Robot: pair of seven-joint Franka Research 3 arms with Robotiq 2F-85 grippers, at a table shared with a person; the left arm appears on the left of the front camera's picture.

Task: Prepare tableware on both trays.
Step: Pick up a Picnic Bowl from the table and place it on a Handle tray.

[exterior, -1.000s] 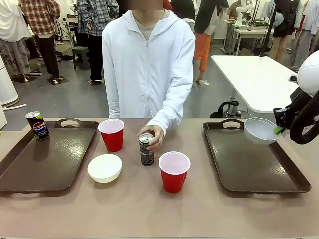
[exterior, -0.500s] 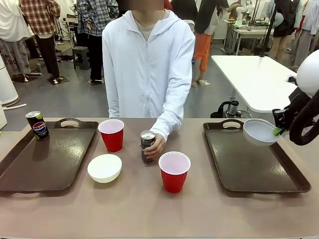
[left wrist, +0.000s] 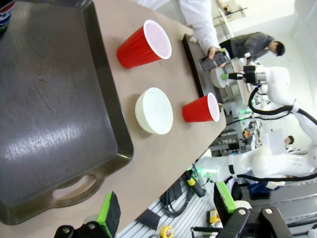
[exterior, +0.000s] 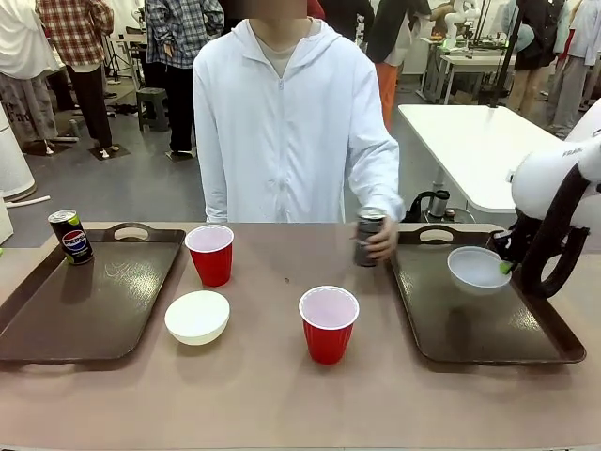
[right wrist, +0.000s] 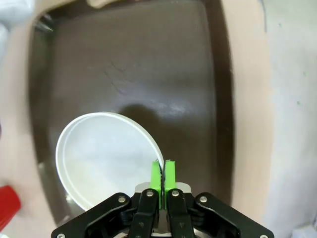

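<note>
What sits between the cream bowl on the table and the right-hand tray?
A red cup stands between the cream bowl and the right tray; the front view shows it.

A: What's past the tan table [exterior: 254, 399]?
B: A person in a white zip hoodie [exterior: 282, 122], standing close
A: And farther back?
B: White table [exterior: 479, 141] right, dark stool [exterior: 150, 101] left, bystanders in plaid shirts [exterior: 70, 28]

The left tray [exterior: 94, 310] lies bare but for a can [exterior: 70, 236] at its 10 o'clock corner. Over the right tray [exterior: 470, 334], the person's hand [exterior: 381, 246] blocks 10 o'clock and the bowl [exterior: 474, 271] in the right gripper [exterior: 506, 267] hangs at 12 o'clock; its 6 o'clock half lies open.
</note>
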